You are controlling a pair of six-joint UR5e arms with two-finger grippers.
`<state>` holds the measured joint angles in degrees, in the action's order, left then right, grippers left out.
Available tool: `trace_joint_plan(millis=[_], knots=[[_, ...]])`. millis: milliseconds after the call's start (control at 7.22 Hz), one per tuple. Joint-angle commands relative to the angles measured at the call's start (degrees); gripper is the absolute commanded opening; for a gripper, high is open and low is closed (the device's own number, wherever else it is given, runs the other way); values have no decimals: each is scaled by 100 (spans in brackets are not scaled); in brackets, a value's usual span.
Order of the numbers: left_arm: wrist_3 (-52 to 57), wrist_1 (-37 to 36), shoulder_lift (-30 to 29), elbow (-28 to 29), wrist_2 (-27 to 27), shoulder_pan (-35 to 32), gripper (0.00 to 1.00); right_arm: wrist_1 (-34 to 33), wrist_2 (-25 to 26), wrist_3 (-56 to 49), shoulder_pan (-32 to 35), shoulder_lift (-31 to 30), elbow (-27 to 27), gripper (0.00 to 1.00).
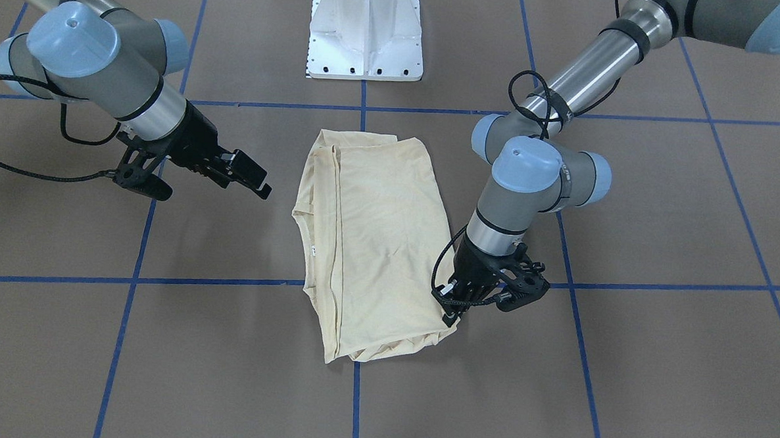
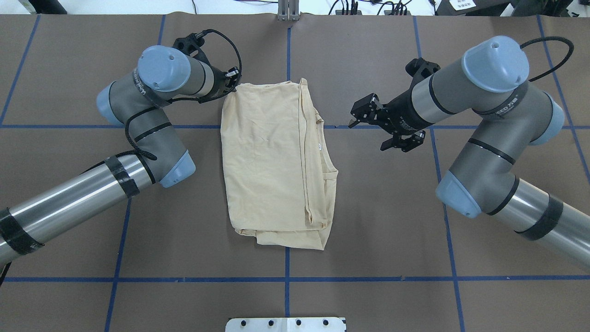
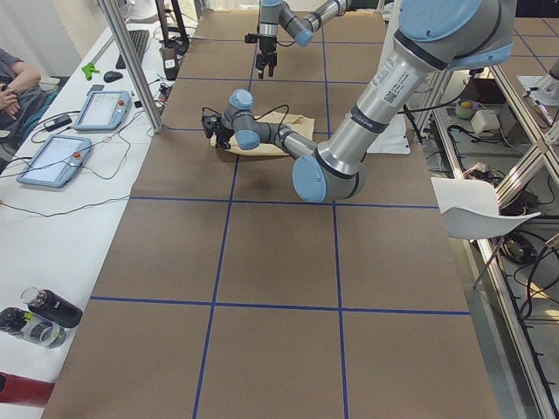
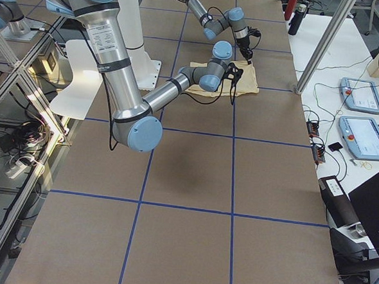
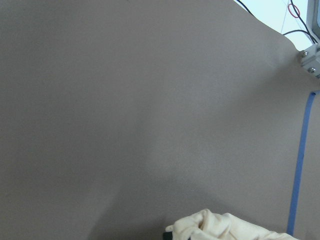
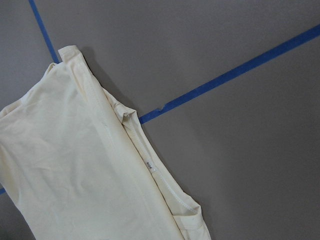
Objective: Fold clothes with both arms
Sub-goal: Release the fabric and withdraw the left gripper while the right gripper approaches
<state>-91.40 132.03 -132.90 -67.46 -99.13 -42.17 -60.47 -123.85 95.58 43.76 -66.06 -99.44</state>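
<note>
The pale cream-yellow shirt (image 2: 272, 161) lies folded into a long rectangle in the middle of the table, with its small white neck label (image 2: 319, 146) near the right-hand fold. My left gripper (image 2: 233, 86) is low at the shirt's far left corner (image 1: 441, 326). It appears shut on the cloth, and the left wrist view shows a bunched bit of fabric (image 5: 220, 227) at the bottom edge. My right gripper (image 2: 357, 115) hangs open above the bare table, to the right of the shirt and apart from it. The right wrist view looks down on the shirt (image 6: 75, 165) and its label (image 6: 149, 164).
Blue tape lines (image 2: 286, 263) divide the brown table into squares. The white pedestal base (image 1: 366, 33) stands at the robot's side of the table. A side bench with tablets (image 3: 52, 161), bottles (image 3: 39, 314) and a seated person (image 3: 10, 83) runs along the far edge.
</note>
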Motion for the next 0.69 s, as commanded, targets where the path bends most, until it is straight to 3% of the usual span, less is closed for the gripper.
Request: trace_joint_plan(millis=[0,277,554], knots=[[315,-2,62,-161,-45,-72,100,-17,796,-413,-453,66,-5,100],[629,-98,927,-1333,-132,-107,100,-296,1545,-1309,-981,188,4,100],[1027,-134,1650,-2241,-439,-143,100,-1226,2203,-2514,-1420,539,4,100]])
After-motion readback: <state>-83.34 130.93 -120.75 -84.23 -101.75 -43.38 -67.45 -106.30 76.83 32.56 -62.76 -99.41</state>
